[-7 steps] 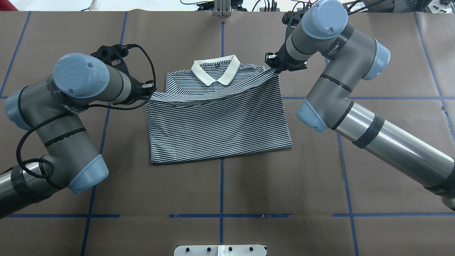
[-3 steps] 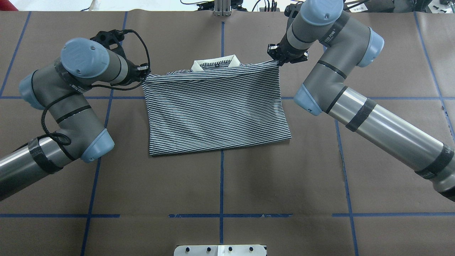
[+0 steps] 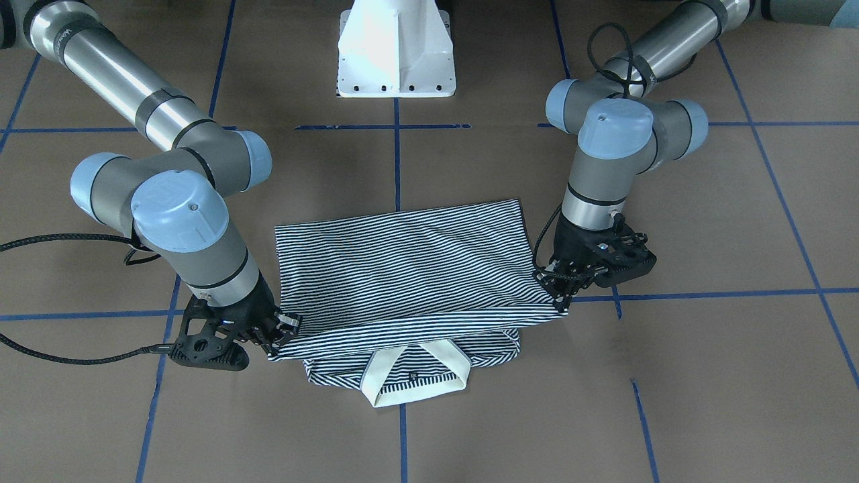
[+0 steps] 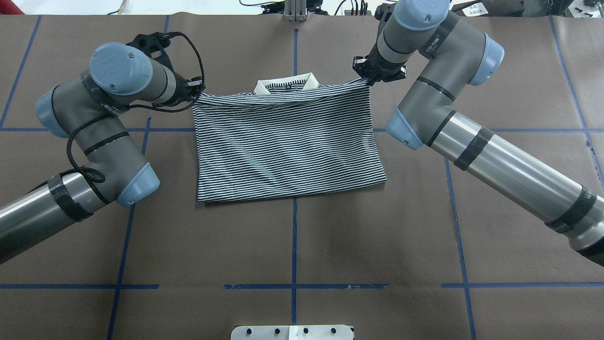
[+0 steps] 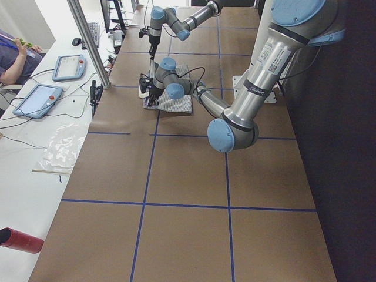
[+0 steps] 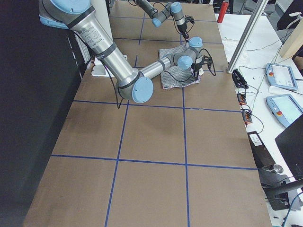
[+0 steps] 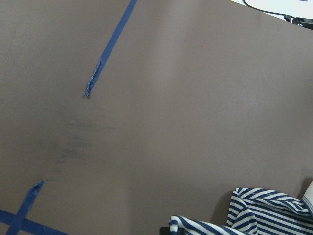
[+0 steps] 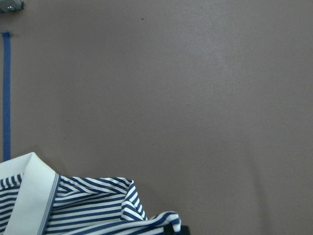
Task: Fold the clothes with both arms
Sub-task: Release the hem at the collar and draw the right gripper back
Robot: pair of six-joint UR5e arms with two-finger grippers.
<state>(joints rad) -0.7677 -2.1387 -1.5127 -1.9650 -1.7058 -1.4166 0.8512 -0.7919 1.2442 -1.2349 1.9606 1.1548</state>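
Both hem corners of the shirt are pinched, I see: left gripper and right gripper clamped on it, folded edge partly covering the collar.

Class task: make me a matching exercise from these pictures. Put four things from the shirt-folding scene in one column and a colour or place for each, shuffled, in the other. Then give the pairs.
Column one
1. collar
2. left gripper
3. right gripper
4. base

Column two
a. white, on the table apart from the shirt
b. cream, peeking out past the folded-over striped layer
c. pinches the shirt corner on the overhead view's left
d. pinches the shirt corner on the overhead view's right

Pairs: 1-b, 2-c, 3-d, 4-a
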